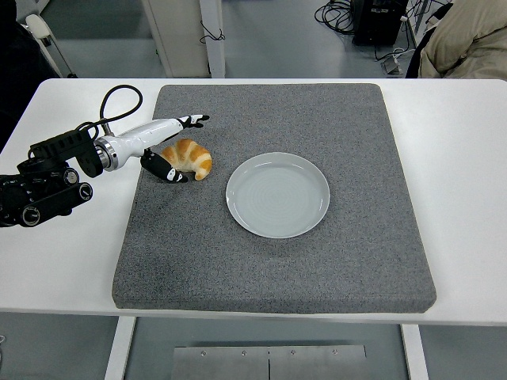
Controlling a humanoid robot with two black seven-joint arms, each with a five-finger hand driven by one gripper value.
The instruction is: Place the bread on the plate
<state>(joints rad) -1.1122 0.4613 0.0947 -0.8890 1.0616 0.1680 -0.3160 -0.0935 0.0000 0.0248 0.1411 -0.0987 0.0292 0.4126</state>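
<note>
Grey felt-like mat (269,261) covered most of the white table (467,198), probably to keep things from sliding and to cushion the fingers as they came down. On its left part lay the bread (188,157), a golden croissant, resting flat on the mat and just short of the plate (278,195), which sat empty near the mat's middle, to the right of the croissant. The left hand (164,146) reached in from the left edge with its fingers spread: the long ones stretched out behind the croissant, the thumb lying low at its near left end, so the bread sat between them. Nothing was gripped; the hand looked set to bracket the croissant from two sides before closing. The thumb tip seemed to touch the crust, though I could not be sure. No right arm showed. A person's sleeve (467,36) was at the top right corner
</note>
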